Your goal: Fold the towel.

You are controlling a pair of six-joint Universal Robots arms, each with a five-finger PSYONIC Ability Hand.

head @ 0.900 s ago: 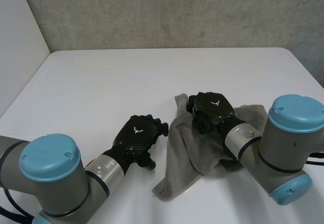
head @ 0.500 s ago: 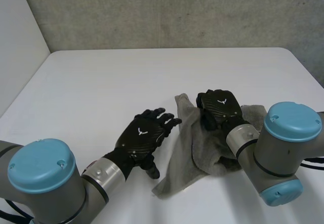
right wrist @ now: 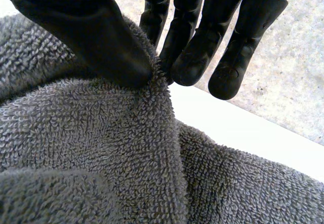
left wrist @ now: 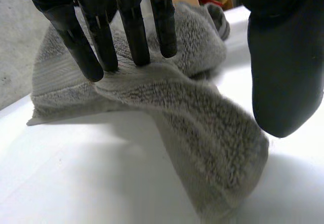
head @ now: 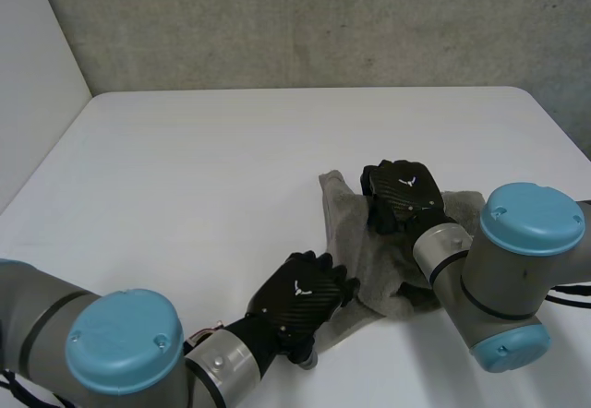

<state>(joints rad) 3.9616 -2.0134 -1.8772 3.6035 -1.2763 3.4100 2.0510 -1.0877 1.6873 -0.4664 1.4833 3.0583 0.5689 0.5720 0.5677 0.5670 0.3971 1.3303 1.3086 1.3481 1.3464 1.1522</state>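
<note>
Towel in pinching right robot hand

Grey arms, light-blue caps, silver wrist rings, black left hand & right hand, white logos.

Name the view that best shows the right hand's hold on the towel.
The right wrist view: there the right hand pinches a ridge of the towel between thumb and fingers. The head view gives the hand's back atop the towel, hiding the pinch. The left wrist view gives the left hand over the towel's near end.
</note>
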